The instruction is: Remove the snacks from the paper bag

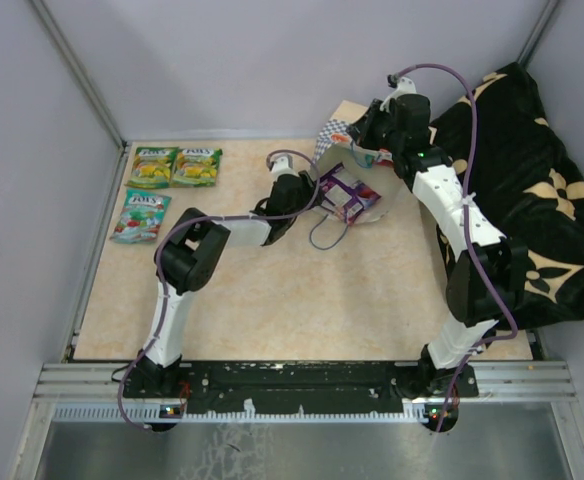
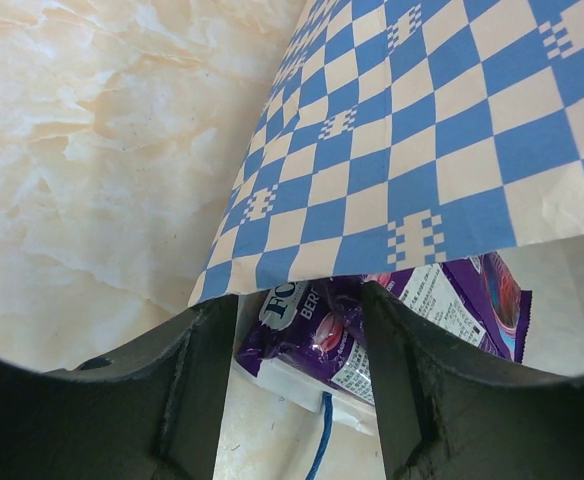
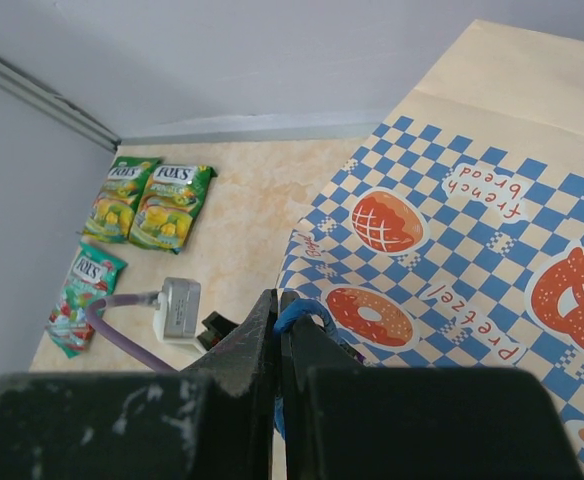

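Observation:
The paper bag point(image 1: 338, 143) is tipped with its mouth toward the table's middle, and its checkered side point(image 2: 422, 130) hangs over the left wrist view. My right gripper point(image 3: 279, 300) is shut on the bag's blue cord handle point(image 3: 302, 312) and holds it up at the back point(image 1: 369, 150). A purple snack point(image 1: 349, 195) pokes out of the mouth. My left gripper point(image 2: 292, 300) stands open at the mouth point(image 1: 310, 190), its fingers on either side of that purple pouch point(image 2: 317, 330) without closing on it. Two green-yellow snacks point(image 1: 153, 167) point(image 1: 197, 166) and a teal one point(image 1: 140, 216) lie at the far left.
A black cloth with tan flowers point(image 1: 532, 200) is heaped along the right side. The bag's second blue cord point(image 1: 324, 238) loops onto the table in front of the mouth. Grey walls close in the table at left, back and right.

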Robot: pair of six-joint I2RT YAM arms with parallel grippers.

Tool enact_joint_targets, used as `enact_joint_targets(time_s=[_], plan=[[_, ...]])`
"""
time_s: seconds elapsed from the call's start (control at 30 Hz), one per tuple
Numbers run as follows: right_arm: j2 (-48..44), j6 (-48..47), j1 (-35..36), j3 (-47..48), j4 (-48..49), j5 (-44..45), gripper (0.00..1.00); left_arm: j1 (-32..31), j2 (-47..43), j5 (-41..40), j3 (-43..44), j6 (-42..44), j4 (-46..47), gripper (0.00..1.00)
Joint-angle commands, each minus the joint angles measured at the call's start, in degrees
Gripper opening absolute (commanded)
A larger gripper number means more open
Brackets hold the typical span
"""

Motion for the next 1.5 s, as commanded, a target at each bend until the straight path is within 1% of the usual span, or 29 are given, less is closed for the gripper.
enact_joint_targets(time_s=[0.0,0.2,0.33,0.37,0.4,0.47,0.5,0.57,0.6,0.73,0.8,0.9,1.1,1.2,1.3,1.4,1.47], plan=[[-0.56,-0.38,-0.59,0.30,4.08,-0.27,0.00,0.58,-0.72,0.41,0.20,-0.39,0.48,0.60],[-0.33,-0.35,-0.58,0.31,4.12,-0.35,0.00,0.82,0.96,2.97,2.69,-1.32,2.70,0.60],[-0.26,-0.04,-0.58,0.30,4.45,-0.52,0.00,1.34,3.40,6.78,6.12,-3.84,3.24,0.60],[-0.15,0.09,-0.61,0.23,4.48,-0.63,0.00,1.51,4.12,8.11,6.83,-4.50,3.55,0.58],[-0.08,0.10,-0.62,0.16,4.48,-0.69,0.00,1.66,4.90,9.68,7.47,-4.95,3.98,0.54],[-0.11,0.04,-0.60,-0.16,4.34,-0.64,0.00,2.01,5.20,12.24,8.02,-4.60,4.42,0.40],[-0.26,-0.24,-0.58,-0.29,4.16,-0.39,0.00,2.33,4.92,13.24,7.82,-3.94,4.49,0.29],[-0.69,-0.88,-0.58,-0.71,4.12,0.50,0.00,3.37,3.73,16.61,6.91,-2.63,4.68,0.02],[-0.96,-1.17,-0.58,-0.88,4.17,0.76,0.00,4.10,2.97,18.32,6.17,-2.31,5.12,0.00],[-1.46,-1.15,-1.37,-1.83,5.16,0.36,0.00,7.89,-1.53,30.06,0.62,-1.30,11.23,0.00],[-1.39,-0.58,-2.06,-2.30,5.95,-0.38,0.00,8.96,-4.53,34.45,-1.81,-0.07,13.23,0.00],[-1.14,0.16,-2.44,-3.11,7.09,-1.30,0.00,9.43,-9.67,37.81,-4.85,1.11,15.55,0.00],[-1.07,0.11,-2.81,-3.50,6.94,-1.36,0.00,9.52,-18.86,45.20,-9.40,-1.31,24.40,0.00],[-1.80,-0.11,-3.12,-3.80,6.70,-0.70,0.00,9.55,-24.84,46.47,-13.24,-0.30,25.32,0.00],[-1.80,-0.17,-3.23,-3.86,6.53,-0.37,0.00,9.93,-32.95,45.58,-19.47,3.89,22.94,0.00],[-1.82,0.06,-3.21,-3.91,6.72,-0.45,0.00,11.19,-42.39,41.69,-28.11,7.88,17.80,0.00],[-1.79,0.40,-3.21,-3.96,7.03,-0.58,0.00,11.75,-49.41,36.33,-32.74,10.43,12.40,0.00]])
